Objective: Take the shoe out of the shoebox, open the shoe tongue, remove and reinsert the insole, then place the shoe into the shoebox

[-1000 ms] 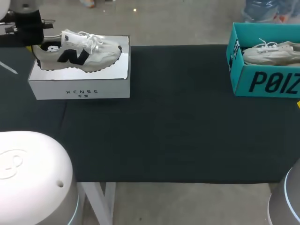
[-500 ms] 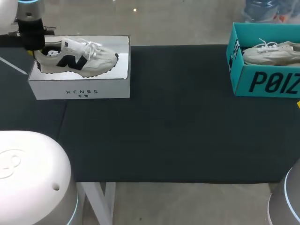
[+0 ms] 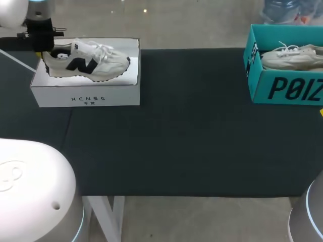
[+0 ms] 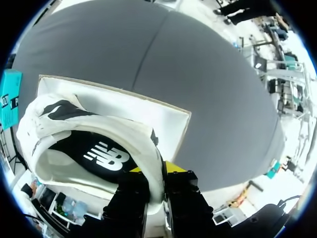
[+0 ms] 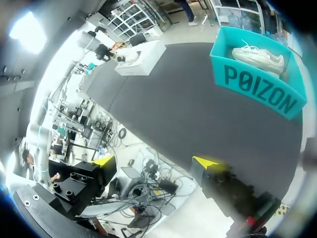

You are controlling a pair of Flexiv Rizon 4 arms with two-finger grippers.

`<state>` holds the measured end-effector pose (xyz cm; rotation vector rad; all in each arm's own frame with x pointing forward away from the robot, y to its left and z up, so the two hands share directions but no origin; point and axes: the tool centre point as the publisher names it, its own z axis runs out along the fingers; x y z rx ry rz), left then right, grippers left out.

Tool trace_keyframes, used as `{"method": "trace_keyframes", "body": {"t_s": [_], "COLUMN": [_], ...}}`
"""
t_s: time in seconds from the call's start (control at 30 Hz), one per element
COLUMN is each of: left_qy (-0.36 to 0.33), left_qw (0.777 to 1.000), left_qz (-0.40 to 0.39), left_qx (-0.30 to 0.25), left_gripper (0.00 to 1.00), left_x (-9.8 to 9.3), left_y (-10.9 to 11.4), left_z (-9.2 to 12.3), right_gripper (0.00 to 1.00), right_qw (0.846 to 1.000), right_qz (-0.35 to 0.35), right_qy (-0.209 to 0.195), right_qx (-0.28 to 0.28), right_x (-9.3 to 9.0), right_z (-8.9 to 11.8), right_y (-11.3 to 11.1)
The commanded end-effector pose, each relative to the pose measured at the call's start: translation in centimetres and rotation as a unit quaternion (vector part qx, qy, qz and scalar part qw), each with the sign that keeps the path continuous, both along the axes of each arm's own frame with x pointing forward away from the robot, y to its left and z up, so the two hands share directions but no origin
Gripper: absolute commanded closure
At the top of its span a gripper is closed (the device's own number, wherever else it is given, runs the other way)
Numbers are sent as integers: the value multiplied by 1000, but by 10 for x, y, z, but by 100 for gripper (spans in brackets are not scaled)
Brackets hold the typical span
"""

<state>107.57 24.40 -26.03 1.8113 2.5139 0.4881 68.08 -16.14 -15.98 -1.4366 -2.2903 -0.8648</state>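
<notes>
Your left fingers (image 4: 181, 191) are closed on the heel wall of the white sneaker with black logo (image 3: 86, 58), probably because the stiff heel gives a firm hold; the sneaker is above the open white cardboard shoebox (image 3: 86, 96); your right fingers (image 5: 105, 160) stand apart, empty, well away from it.

The left pincer (image 4: 157, 182) clamps the heel rim of the white shoe (image 4: 74, 126), one black finger inside the collar and one outside, with a bit of yellow tip showing beside the rim. The shoe's dark insole (image 4: 94, 151) is in plain view. Its toe points away from the pincer, over the open white shoebox (image 4: 153, 111) on the dark grey desk (image 4: 208, 84). A teal box (image 4: 8, 99) stands well apart, beyond the toe.
</notes>
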Motion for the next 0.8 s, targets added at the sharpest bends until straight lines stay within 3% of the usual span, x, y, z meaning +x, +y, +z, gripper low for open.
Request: {"method": "trace_keyframes", "body": {"t_s": [0.03, 0.8], "left_qy": [7, 40], "left_qw": [1000, 999], "left_qz": [0, -2], "left_qx": [-2, 1], "left_gripper": [100, 100], "left_x": [9, 11], "left_y": [-2, -6], "left_z": [-10, -77], "right_gripper": [0, 0], "right_qw": [1000, 1000], "right_qz": [0, 0], "right_qy": [1, 1], "right_qx": [-1, -1], "right_x": [0, 0], "right_z": [0, 0], "right_y": [0, 0]}}
